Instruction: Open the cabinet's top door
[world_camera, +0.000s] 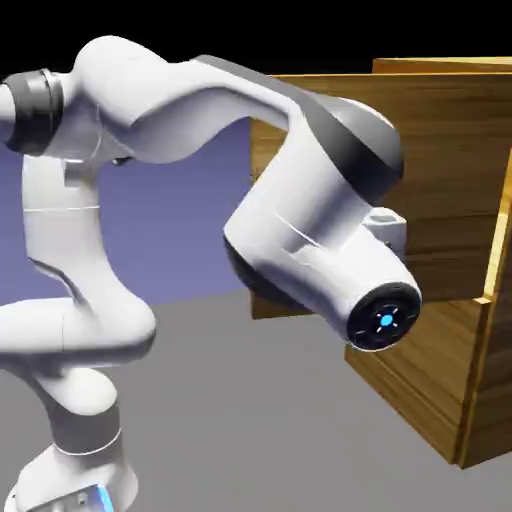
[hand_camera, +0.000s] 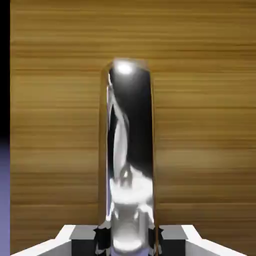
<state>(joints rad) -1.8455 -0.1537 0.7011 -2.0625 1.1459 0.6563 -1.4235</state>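
Gripping the top door's (hand_camera: 200, 100) silver handle (hand_camera: 129, 150), fingers (hand_camera: 84, 239) closed on it, its long axis up the hand view.

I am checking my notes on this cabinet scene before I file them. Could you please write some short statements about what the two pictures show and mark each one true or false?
1. The gripper is shut on the silver handle. True.
2. The handle lies against a blue plastic panel. False: behind it is golden-brown wood grain of the cabinet.
3. In the exterior view the arm's wrist hides the gripper. True: only the white arm and its dark round end cap show in front of the wood.
4. The top door is fully closed. False: a wood panel stands swung out toward the camera.
5. The arm is red. False: it is white with dark grey joints.
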